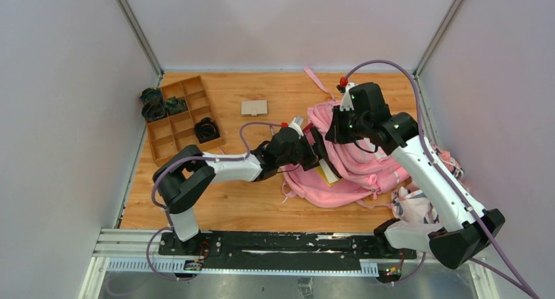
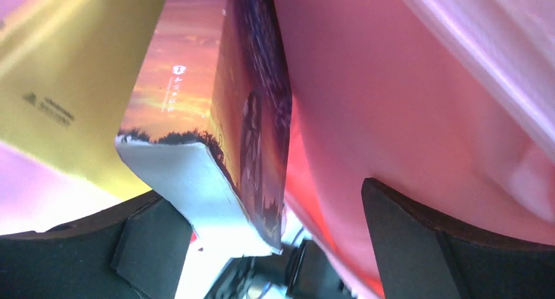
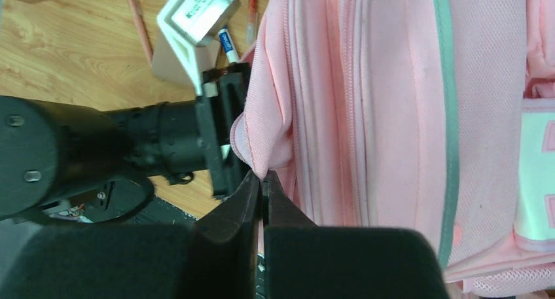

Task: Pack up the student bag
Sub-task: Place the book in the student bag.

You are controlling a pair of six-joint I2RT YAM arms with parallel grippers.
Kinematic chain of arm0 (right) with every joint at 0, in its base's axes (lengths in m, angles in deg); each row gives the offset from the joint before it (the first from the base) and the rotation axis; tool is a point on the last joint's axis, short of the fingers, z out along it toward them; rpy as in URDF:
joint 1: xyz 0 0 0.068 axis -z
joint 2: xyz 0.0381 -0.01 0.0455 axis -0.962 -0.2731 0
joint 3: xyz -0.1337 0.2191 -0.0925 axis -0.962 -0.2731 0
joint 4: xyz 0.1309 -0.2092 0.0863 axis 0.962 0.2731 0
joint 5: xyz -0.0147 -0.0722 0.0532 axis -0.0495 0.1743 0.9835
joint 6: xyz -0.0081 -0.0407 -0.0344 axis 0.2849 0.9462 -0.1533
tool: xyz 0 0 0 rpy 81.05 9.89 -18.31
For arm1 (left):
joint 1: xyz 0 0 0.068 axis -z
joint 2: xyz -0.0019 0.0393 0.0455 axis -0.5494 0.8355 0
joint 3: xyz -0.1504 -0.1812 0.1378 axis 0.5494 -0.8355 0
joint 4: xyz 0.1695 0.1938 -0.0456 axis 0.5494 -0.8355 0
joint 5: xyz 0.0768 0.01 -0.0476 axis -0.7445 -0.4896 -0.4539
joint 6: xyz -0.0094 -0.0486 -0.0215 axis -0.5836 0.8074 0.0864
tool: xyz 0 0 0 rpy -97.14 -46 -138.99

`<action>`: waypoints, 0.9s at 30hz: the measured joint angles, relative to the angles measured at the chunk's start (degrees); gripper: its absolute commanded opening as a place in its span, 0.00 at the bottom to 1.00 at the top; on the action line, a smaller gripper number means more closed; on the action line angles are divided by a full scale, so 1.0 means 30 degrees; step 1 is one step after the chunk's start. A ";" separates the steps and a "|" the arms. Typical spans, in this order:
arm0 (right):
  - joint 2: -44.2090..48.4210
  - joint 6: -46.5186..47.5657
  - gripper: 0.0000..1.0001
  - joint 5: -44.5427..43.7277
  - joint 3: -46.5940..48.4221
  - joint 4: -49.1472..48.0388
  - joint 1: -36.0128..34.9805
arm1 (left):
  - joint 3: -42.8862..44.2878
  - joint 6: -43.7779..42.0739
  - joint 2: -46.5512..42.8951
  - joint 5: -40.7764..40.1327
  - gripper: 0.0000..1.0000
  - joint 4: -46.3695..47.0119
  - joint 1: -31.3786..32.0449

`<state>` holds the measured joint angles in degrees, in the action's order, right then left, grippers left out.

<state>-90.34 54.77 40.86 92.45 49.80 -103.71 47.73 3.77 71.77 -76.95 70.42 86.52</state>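
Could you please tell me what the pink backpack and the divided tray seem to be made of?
The student bag looks like matte woven fabric: fine weave, stitched seams, soft folds. The divided tray appears to be unfinished brown cardboard or thin wood; which is unclear.

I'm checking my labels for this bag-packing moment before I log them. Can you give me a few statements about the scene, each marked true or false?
1. The right tool is closed on a fold of the pink backpack fabric. True.
2. The left tool is clamped tight on the sunset-cover book. False: its fingers stand apart, with the book loose between them inside the backpack.
3. The wooden divided tray sits to the right of the backpack. False: it lies at the far left of the table.
4. A yellow book lies next to the sunset-cover book. True.
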 measured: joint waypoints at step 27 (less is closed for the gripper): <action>0.0080 0.0546 0.00 0.0124 -0.1042 0.0073 0.0532 | -0.2703 -0.9020 -1.2233 0.0189 0.62 -1.3814 -0.1275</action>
<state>-90.09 56.41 41.23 89.32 50.02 -102.12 39.62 -23.29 35.07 -76.38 28.98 82.69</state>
